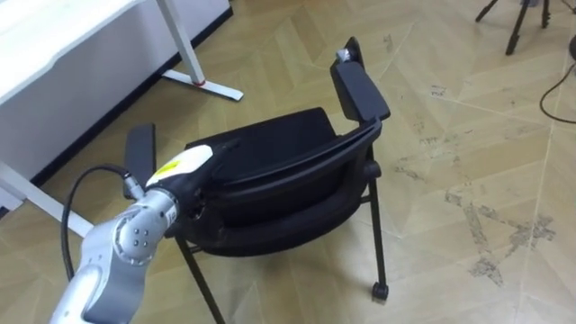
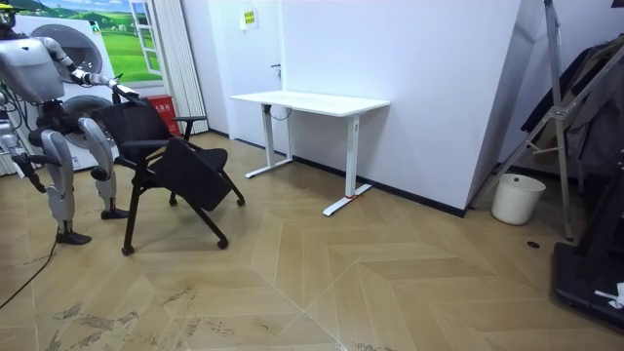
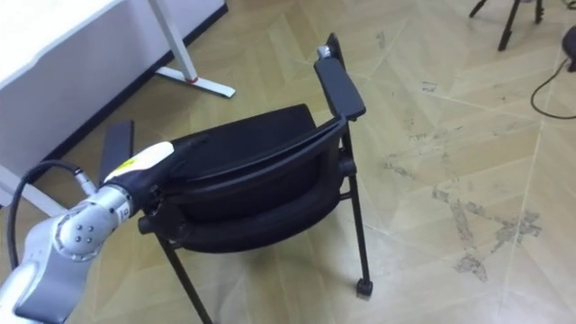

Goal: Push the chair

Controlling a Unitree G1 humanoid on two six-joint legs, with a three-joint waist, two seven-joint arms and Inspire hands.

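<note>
The left hand is seen nearest, laid on the top edge of the chair backrest at 9 o'clock. It is open there, not clamped. The chair stands on the wooden floor, 1 armrest pointing to 1 o'clock. The white counter is found at 10 o'clock, well apart. The push is judged barely begun: contact is made, the travel to the counter is left. In the room view a white bin is seen by the wall at 3 o'clock, its contents hidden.
</note>
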